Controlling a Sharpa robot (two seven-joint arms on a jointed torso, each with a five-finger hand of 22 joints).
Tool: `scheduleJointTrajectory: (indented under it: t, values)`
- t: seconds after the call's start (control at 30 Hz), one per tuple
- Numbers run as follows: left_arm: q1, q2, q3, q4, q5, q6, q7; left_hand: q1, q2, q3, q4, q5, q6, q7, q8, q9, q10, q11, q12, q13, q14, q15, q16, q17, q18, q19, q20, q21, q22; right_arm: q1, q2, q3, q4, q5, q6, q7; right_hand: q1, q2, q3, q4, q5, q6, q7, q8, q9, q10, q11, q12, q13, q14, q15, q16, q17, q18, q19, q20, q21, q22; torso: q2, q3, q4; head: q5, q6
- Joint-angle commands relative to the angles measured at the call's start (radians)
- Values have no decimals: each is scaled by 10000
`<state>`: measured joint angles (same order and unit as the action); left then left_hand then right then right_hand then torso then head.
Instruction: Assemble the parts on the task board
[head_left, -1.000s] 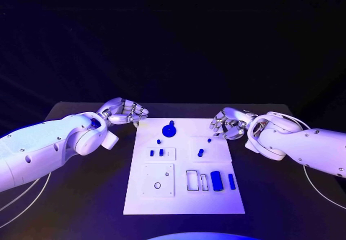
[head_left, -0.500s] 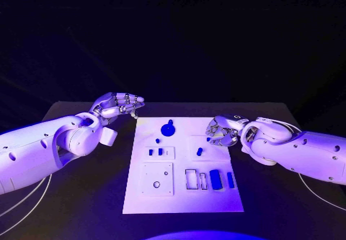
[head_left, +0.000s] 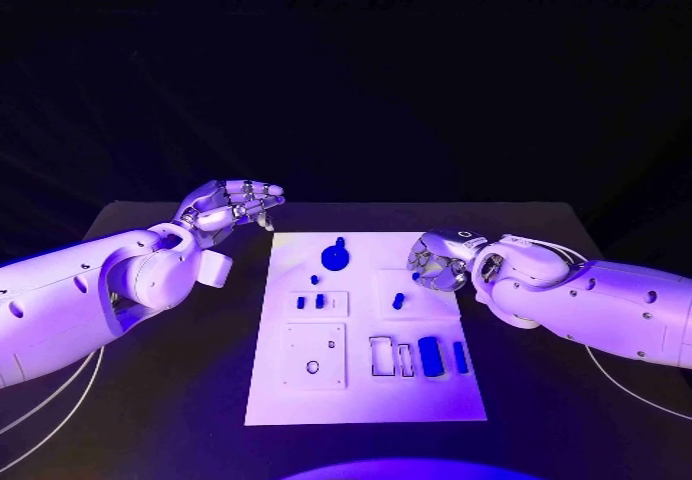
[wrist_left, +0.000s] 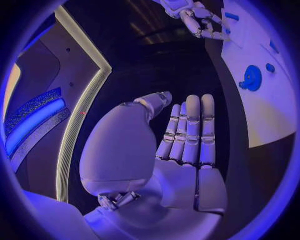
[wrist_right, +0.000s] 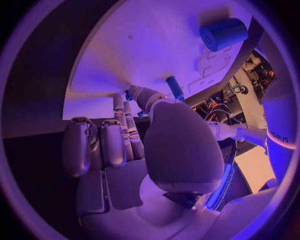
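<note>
Head view: the white task board (head_left: 368, 390) lies lengthwise in the middle of the black bench (head_left: 173, 400), its long axis running near to far. The left robot hand (head_left: 231, 206) hangs off the board's far left corner, fingers straight and together, holding nothing. The right robot hand (head_left: 440, 262) hovers over the board's far right edge, fingers curled down; whether it grips anything cannot be told. A round blue part (head_left: 335, 259) sits far on the board; a blue cylinder (head_left: 430, 352) lies near, its long axis running near to far.

Left wrist view: palm flat, fingers (wrist_left: 192, 127) extended side by side, empty.

Right wrist view: fingers (wrist_right: 119, 135) bent toward the board by a small blue peg (wrist_right: 175, 88); contact unclear.
</note>
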<state>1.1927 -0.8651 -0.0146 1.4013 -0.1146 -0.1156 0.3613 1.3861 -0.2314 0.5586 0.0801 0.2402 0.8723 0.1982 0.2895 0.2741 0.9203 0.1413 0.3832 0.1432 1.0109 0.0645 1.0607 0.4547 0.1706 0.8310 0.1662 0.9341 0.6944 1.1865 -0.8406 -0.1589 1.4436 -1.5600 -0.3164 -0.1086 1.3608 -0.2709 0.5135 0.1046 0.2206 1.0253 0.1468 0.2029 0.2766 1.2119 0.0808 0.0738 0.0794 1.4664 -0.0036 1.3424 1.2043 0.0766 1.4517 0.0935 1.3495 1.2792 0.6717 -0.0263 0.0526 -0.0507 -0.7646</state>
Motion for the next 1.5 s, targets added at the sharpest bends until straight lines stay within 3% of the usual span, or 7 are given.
scheduleJointTrajectory:
  t: [0.03, 0.17, 0.27, 0.47, 0.67, 1.17, 1.5]
  values:
    - [7, 2, 9, 32, 228, 17, 209, -44, 19, -59, 0, -18, -55, 34, 12, -12, 96, -12, 42, -17, 68, 8, -61, -18, 142, 77, -17, -55, -30, -87, 79, -37, -80, -260, 185, -24, 23, 133, 152, -3, 19, 118, -9, 94, 39, 129, -12, 41, -31, 446, -2, 75, 32, -158, 77, 35, 100, 113, -1, 4, -4, 11, -25]
    - [7, 9, 9, 26, 222, 18, 182, -34, 33, -65, -2, -16, -57, 35, 12, -12, 95, -12, 43, -21, 66, 7, -66, -23, 142, 86, -18, -66, -39, -120, 146, -36, -73, -255, 245, -20, 37, 204, 355, -25, -52, 275, -72, 190, 124, 315, -71, 70, -17, 453, -45, 172, 94, -197, 132, 8, 278, 345, 0, 0, -8, 4, -41]
    - [7, 7, 9, 31, 170, 0, 170, 71, 64, -89, -71, -8, -60, 36, 18, -13, 91, -14, 45, -42, 62, -3, -88, -44, 145, 132, -33, -100, -71, -133, 168, -36, -80, -255, 343, -67, 53, 412, 530, -48, -294, 604, -218, 410, 280, 726, -223, 198, 75, 495, -156, 326, 243, -301, 330, -71, 681, 870, -1, -2, -12, -20, -48]
    - [7, -19, 9, 36, 111, -41, 146, 134, 76, -113, -119, -15, -48, 39, 30, -10, 83, -12, 42, -58, 64, -6, -99, -58, 144, 161, -43, -113, -85, -144, 175, -36, -84, -397, 592, -286, 133, 565, 755, -248, -223, 801, -323, 628, 514, 1024, -342, 201, 171, 496, -260, 415, 263, -348, 397, -174, 870, 1120, -12, 0, 0, -35, -76]
    - [7, -62, 8, 52, 68, -44, 122, 157, 84, -122, -136, -17, -41, 40, 35, -9, 82, -12, 43, -63, 67, -8, -102, -62, 144, 173, -46, -115, -89, -149, 167, -35, -34, -726, 566, -546, 369, 764, 1115, -676, -220, 806, -292, 789, 756, 1210, -368, 160, 265, 484, -294, 461, 236, -377, 432, -226, 987, 1282, -8, 5, -2, -36, -91]
    - [5, -89, 6, 59, -82, -105, 83, 190, 94, -173, -168, -21, 19, 47, 77, 4, 45, -1, 25, -91, 61, -3, -126, -84, 138, 201, -51, -131, -105, -125, 37, -28, 372, -1307, -374, -881, 307, 831, 1576, -976, -224, 735, -280, 879, 974, 1349, -360, 83, 359, 469, -285, 500, 193, -407, 473, -218, 1106, 1449, -19, 1, -15, -57, -80]
    - [3, -33, 2, -34, -96, -183, 37, 253, 129, -228, -212, -11, -61, 86, 52, -16, -90, 37, -34, -149, 29, 20, -185, -129, 134, 219, -52, -163, -129, 167, -367, 20, 922, -1170, -882, -805, 278, 816, 1641, -1016, -228, 732, -277, 893, 1009, 1367, -359, 68, 375, 474, -285, 527, 223, -425, 506, -217, 1164, 1529, -37, -7, -3, -67, -47]
